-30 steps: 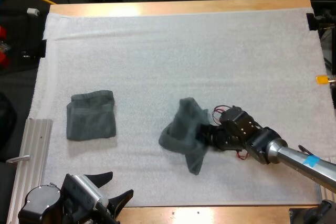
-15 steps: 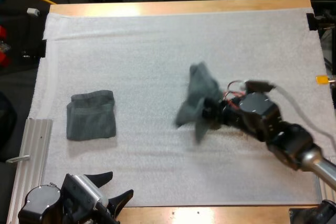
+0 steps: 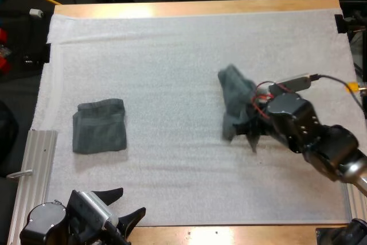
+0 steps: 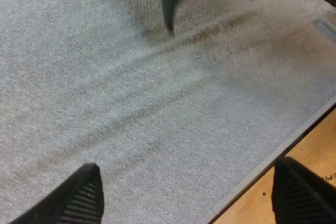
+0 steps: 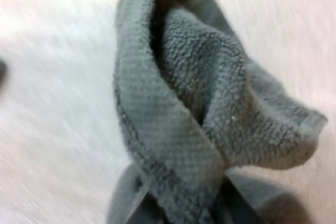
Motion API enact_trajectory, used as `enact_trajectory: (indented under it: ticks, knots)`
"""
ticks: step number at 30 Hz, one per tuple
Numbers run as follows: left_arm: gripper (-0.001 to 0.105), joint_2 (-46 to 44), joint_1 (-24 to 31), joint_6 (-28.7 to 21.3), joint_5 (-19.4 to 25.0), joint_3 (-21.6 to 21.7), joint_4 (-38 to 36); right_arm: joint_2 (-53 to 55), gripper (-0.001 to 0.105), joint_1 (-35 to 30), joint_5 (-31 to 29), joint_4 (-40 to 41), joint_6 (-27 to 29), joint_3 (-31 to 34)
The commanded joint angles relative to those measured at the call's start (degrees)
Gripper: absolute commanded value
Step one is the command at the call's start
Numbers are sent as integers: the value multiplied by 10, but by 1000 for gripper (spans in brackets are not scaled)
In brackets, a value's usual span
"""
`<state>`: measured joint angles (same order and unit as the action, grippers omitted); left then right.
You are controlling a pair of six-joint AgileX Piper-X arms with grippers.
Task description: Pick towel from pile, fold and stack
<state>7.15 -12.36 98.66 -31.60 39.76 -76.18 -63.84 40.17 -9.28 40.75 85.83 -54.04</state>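
Right gripper (image 3: 245,123) is clamped on the crumpled towel (image 3: 235,93). Its fingers are buried in cloth, but the towel hangs from it in a bunch, raised off the white mat (image 3: 172,55), right of centre. Right wrist view: terry folds wrapped over one another, a hemmed edge and a corner exposed. Left gripper (image 3: 123,205) sits at the near-left edge of the wooden table (image 3: 200,8), fingers apart, nothing between them. Its wrist view looks across bare mat to the towel's hanging tip. Folded towel (image 3: 99,125) lies flat at the mat's left, well apart from the held one.

Judgement: step in hand is pick-and-spread, fold not started. Grip looks mid-bunch, not on a corner, so a straight drop would probably land as a lump. Better to lower until the hanging tip touches the mat, then drag sideways so the cloth lays out behind the gripper. Work on the open mat in the middle and leave room around the folded towel so the drag does not disturb it. Left gripper should come in for a second corner once an edge is within reach; it is open wide, so no prep needed. Risk: a thin bite slipping during the drag. Go slow, clamp low to the mat.
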Motion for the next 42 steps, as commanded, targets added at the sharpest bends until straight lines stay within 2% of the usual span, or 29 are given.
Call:
enact_trajectory:
  ticks: [1,7,8,10,12,15,16,19,22,30,36,42]
  knots:
    - [65,1,-3,5,-4,1,3,-10,0,1,-2,13,-7,3]
    - [65,1,-3,5,-4,1,3,-81,1,20,65,14,-104,24]
    - [65,1,-3,5,-4,1,3,-97,5,36,70,6,-115,24]
    - [65,1,-3,5,-4,1,3,-120,16,65,70,-19,-116,24]
    - [65,1,-3,5,-4,1,3,-144,38,107,71,-62,-138,19]
    - [65,1,-3,5,-4,1,3,-171,63,161,79,-124,-158,2]
    - [65,1,-3,5,-4,1,3,-174,64,168,79,-132,-158,-2]
    - [65,1,-3,5,-4,1,3,-185,66,203,79,-151,-143,-28]
    - [65,1,-3,5,-4,1,3,-184,66,212,79,-126,-136,-48]
    - [65,1,-3,5,-4,1,3,-181,66,207,50,20,-125,-53]
    - [65,1,-3,5,-4,1,3,-181,65,207,50,135,-123,-53]
    - [65,1,-3,5,-4,1,3,-181,59,207,17,174,-93,-40]
